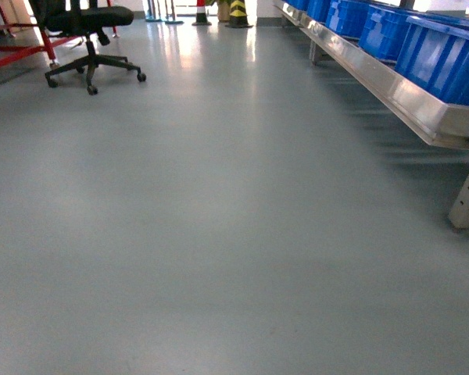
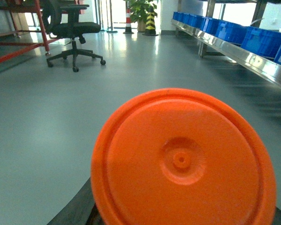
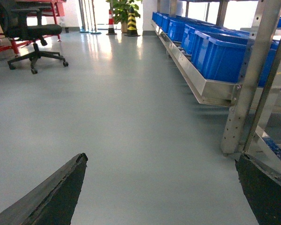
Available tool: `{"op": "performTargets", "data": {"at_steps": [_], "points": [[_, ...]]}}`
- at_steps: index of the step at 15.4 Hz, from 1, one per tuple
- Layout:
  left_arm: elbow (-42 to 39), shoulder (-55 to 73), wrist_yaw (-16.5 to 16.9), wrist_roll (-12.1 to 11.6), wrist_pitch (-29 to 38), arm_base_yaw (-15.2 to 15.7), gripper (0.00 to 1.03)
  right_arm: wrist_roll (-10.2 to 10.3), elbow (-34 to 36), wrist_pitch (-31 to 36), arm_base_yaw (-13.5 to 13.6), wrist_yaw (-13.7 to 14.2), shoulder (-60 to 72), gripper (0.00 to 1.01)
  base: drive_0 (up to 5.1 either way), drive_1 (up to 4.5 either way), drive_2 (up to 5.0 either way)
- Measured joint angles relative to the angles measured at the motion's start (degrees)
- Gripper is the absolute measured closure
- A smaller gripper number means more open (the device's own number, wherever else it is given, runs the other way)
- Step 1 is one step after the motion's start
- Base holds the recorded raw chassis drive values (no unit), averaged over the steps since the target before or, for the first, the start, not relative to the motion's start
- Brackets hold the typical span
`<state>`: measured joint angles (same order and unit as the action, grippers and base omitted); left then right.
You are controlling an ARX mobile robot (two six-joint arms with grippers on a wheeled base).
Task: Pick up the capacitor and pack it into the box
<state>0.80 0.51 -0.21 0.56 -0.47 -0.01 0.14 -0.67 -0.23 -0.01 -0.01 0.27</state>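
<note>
Grey glossy floor (image 1: 219, 234) stretches through a wide hall, and neither hand shows in the head view.

In the left wrist view, the left hand (image 2: 178, 221) is almost wholly hidden behind the capacitor (image 2: 182, 159). The capacitor is seen end-on as a round orange face with a raised rim and a small moulded dimple at its centre. It fills the view from 4 to 8 o'clock and sits clear of the floor. A dark finger (image 2: 77, 208) edges out from under it at 7 o'clock. The hand looks clenched on the capacitor, though the contact itself is covered.

In the right wrist view, the right hand (image 3: 161, 192) is released. One dark finger (image 3: 51, 197) lies at 7 o'clock and the other at 5 o'clock, set wide apart, with only bare floor between them.

Beyond the right hand, at 3 o'clock, a perforated metal post (image 3: 246, 79) stands on the floor and carries a long steel shelf (image 1: 406, 98). The shelf runs away toward 1 o'clock and is lined with blue bins (image 1: 445, 55).

At 11 o'clock in the head view, a black office chair (image 1: 90, 31) on castors stands beside a red frame (image 1: 16, 55). At 12 o'clock, far down the hall, a yellow-and-black striped cone (image 1: 238, 12) stands with a red-and-white cone (image 1: 202, 12) near it. In the left wrist view, a leafy potted plant (image 2: 143, 9) stands next to them.
</note>
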Motion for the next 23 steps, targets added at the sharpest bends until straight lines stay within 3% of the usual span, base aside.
{"op": "performTargets", "data": {"at_steps": [23], "points": [[0.0,0.0,0.2,0.0,0.2,0.0,0.59,0.0,0.0,0.2,0.0,0.0,0.0,0.03,-5.0,2.46,2.5]]}}
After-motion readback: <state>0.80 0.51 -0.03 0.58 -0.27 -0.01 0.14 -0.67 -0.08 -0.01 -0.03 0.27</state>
